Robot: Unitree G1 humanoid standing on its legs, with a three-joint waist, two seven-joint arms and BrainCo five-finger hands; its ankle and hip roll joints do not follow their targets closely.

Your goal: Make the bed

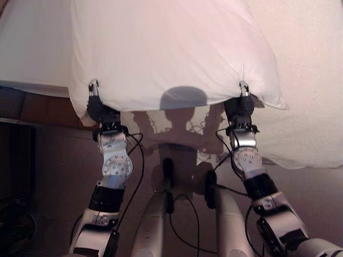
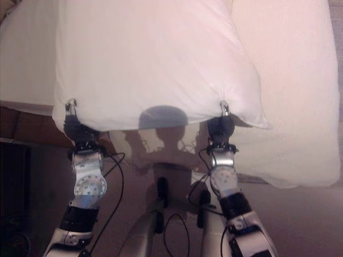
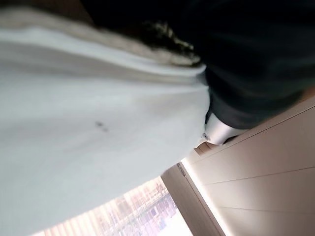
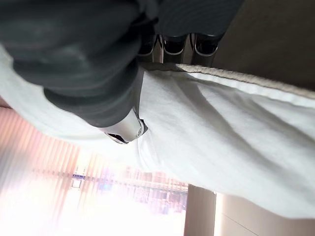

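Pillow (image 1: 177, 48): white, plump, puckered where gripped.
Left hand (image 1: 95, 104): pinching its near left corner.
Right hand (image 1: 241, 104): pinching its near right corner.
Bed (image 1: 308, 80): beyond hands.
Writing: none legible.

This is a bedroom. A bed (image 1: 316, 80) takes up most of the space ahead, its mattress dressed in pale, soft-looking bedding that reaches the near edge and drops a little over the side. A plump white pillow (image 1: 171, 48) lies out across that near edge. Below the bedding, on the left, a strip of reddish-brown bed frame (image 1: 37, 107) shows. The floor (image 1: 59, 176) in front of the bed is dim and plain. Looking up from low down, there are pale flat wall panels (image 3: 261, 167) and a bright window (image 4: 98, 191) with daylight pouring in.
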